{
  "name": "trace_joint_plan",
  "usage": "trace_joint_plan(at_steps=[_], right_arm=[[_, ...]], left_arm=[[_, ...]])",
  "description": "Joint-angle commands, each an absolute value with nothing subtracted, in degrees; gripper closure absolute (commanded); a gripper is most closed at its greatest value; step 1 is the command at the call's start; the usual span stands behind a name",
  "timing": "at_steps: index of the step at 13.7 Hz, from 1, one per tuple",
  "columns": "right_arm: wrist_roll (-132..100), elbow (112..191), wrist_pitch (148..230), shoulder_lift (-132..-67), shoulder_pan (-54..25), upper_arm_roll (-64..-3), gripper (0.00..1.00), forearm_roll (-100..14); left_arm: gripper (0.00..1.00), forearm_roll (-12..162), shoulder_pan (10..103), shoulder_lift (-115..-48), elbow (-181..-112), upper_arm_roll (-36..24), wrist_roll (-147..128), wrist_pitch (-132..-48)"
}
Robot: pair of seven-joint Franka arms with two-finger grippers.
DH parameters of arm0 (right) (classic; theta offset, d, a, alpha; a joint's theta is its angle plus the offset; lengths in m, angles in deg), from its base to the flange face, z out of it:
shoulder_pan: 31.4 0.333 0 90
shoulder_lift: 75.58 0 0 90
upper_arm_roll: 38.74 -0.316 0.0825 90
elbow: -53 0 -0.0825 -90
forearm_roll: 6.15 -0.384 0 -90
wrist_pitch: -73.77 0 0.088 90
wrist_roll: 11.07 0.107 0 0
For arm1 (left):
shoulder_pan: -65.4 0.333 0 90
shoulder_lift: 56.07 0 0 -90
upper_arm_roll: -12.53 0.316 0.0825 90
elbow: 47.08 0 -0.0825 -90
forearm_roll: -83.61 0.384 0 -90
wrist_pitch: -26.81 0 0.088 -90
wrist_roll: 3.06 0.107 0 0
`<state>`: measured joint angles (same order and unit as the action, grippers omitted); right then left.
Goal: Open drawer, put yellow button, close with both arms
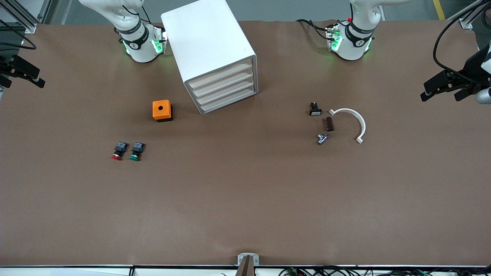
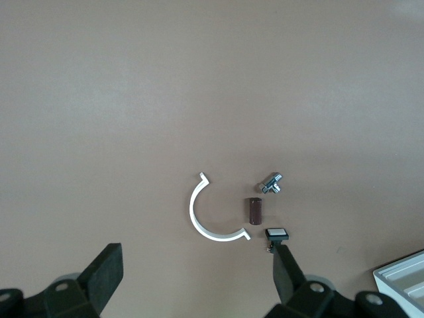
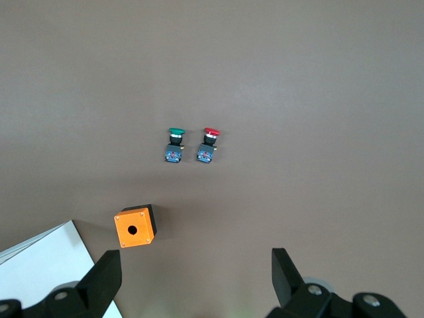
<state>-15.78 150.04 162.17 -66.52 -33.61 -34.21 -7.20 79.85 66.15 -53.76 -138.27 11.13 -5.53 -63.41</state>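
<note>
The white cabinet (image 1: 207,42) stands between the two arm bases. Its four beige-fronted drawers face the front camera, and the topmost drawer (image 1: 220,76) is shut like the other three. The yellow button shows in the front view and the right wrist view. My right gripper (image 3: 195,271) is open and empty, high over the table edge at the right arm's end (image 1: 23,74). My left gripper (image 2: 197,265) is open and empty, high over the left arm's end (image 1: 441,90). A corner of the cabinet shows in the left wrist view (image 2: 404,278) and the right wrist view (image 3: 46,265).
The yellow button, an orange box with a hole (image 1: 162,110), sits beside the cabinet. A red-capped button (image 1: 118,150) and a green-capped button (image 1: 136,151) lie nearer the camera. Toward the left arm's end lie a white-capped switch (image 1: 315,109), a brown piece (image 1: 329,124), a metal part (image 1: 322,138) and a white curved clamp (image 1: 356,120).
</note>
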Motion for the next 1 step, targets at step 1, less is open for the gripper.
trace_joint_plan(at_steps=[1], right_arm=[[-16.52,151.17,162.02,-65.12,-34.65,-34.87,0.00,-7.12]], left_arm=[[0.00,81.33,66.02,-54.31,-136.64,10.86,-6.66,-62.22]])
